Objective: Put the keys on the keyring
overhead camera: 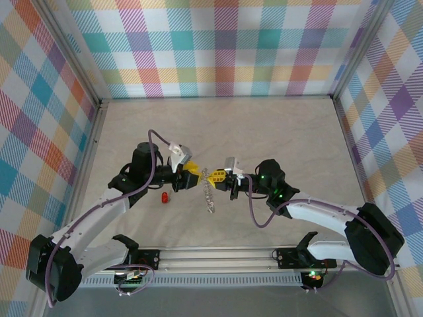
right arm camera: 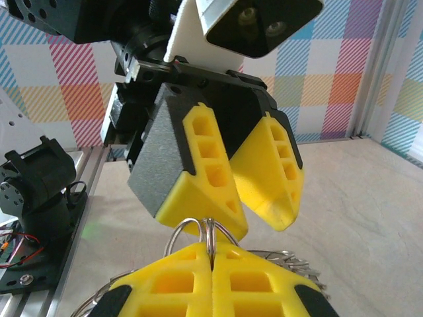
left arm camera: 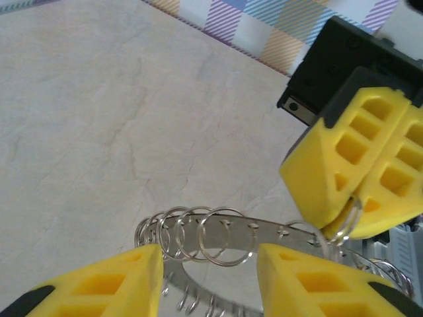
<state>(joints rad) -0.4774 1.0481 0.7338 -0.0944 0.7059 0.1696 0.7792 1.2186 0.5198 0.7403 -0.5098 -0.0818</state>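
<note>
Right jaws pinch the keyring (overhead camera: 210, 195), which trails toward near edge; left jaws part-way apart astride it, w/ red key (overhead camera: 164, 197) on worktop (overhead camera: 264, 132) behind left jaws, nearer left arm (overhead camera: 92, 218).

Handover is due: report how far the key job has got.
Done: the right gripper is shut on the keyring. In hand: the left gripper stands open around the ring's band. Left: the red key lies on the table, off the ring, gripped by nothing.
</note>
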